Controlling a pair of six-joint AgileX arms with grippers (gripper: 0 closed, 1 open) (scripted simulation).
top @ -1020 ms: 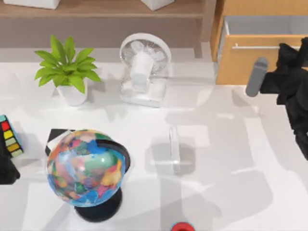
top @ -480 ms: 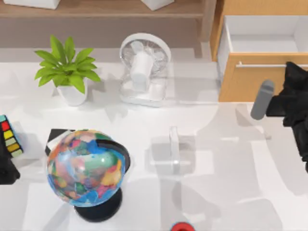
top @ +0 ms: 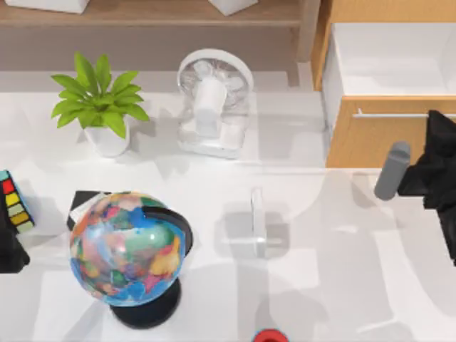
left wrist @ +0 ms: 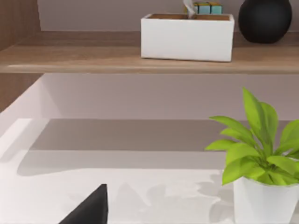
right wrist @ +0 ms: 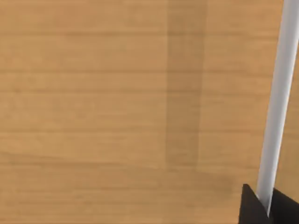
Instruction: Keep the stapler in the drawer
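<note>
- The white worktop (top: 342, 285) carries everything, with a long wooden shelf (top: 142, 14) along its far edge.
- The drawer (top: 388, 92) stands pulled out at the far right, its white inside open to view and its wood front facing the worktop.
- The globe (top: 127, 248) sits near the left front on a dark stand.
- The desk fan (top: 214, 100) stands far centre, and the potted plant (top: 100, 107) is to its left.
- The right hand (right wrist: 262, 205) is at the drawer front; its dark fingertips pinch the silver bar handle (right wrist: 278, 107) from both sides.
- The left hand (top: 11, 253) is parked at the left edge; I cannot tell its state.
- The stapler (top: 258, 221) lies on the worktop near the middle, well apart from the drawer and from both hands.
</note>
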